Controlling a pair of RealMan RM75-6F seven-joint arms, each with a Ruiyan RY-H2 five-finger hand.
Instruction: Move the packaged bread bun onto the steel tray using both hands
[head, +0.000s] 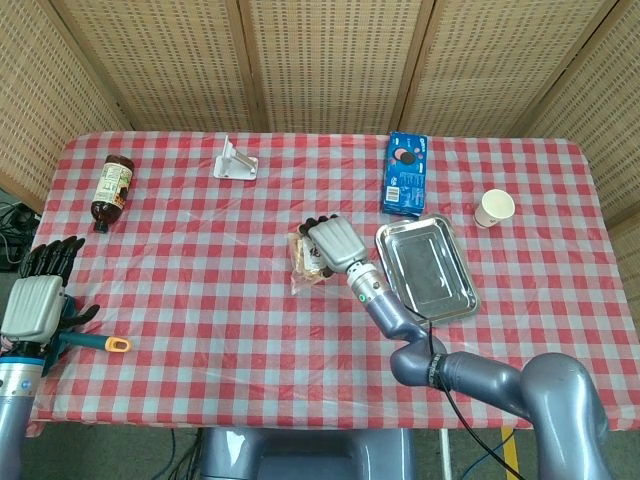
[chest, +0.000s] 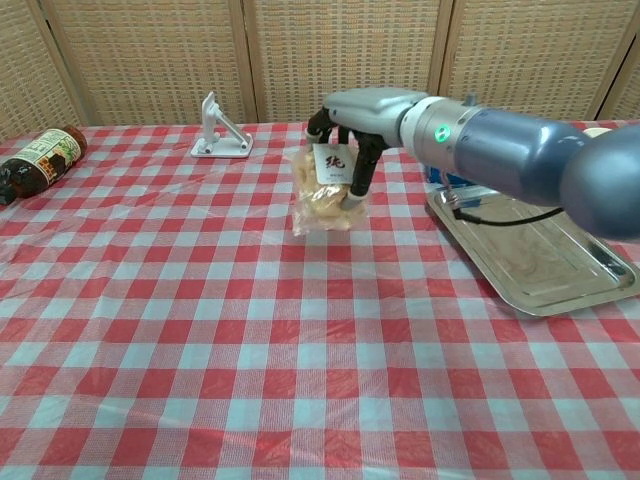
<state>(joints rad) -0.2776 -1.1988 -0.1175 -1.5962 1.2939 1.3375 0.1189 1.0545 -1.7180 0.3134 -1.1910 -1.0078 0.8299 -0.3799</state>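
Left hand (head: 35, 305) only in head view

Right hand (head: 335, 240) holds the packaged bread bun (chest: 326, 196) above mid-table, just left of the steel tray (head: 427, 267).
A cookie box (head: 406, 173) lies behind the tray, a paper cup (head: 495, 207) to the tray's right rear. A bracket (head: 233, 159) stands at rear centre-left, a sauce bottle (head: 111, 187) lies far left. The left hand (head: 38, 300) sits at the table's front-left corner beside a handled tool (head: 95, 342).
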